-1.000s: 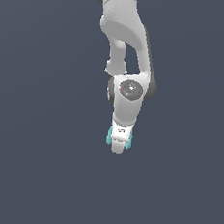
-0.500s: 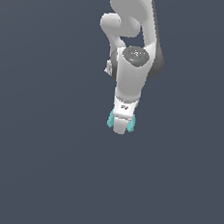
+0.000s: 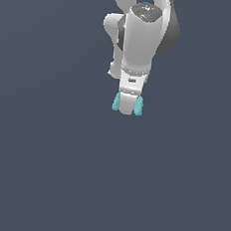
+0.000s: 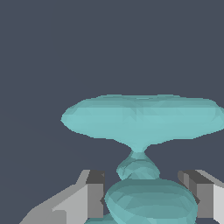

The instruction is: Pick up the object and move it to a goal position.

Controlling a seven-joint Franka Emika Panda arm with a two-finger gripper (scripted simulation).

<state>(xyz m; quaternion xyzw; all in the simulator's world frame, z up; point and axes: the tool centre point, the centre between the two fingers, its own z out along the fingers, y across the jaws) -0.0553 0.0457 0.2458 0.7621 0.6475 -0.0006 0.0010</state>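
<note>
In the exterior view, reading left to right, one teal flare of the object [image 3: 117, 102] peeks out at about 8 o'clock of the gripper [image 3: 127, 106] and the other at about 4 o'clock, so the piece hangs under the white arm [image 3: 140, 40], clear of any surface. The wrist view shows the fingers [image 4: 94, 192] spread wide around the object [image 4: 142, 118], gripping its near end. With that wide far disc sticking out unsupported, a jolt could pivot or slip it free before it reaches a goal spot that isn't visible.
</note>
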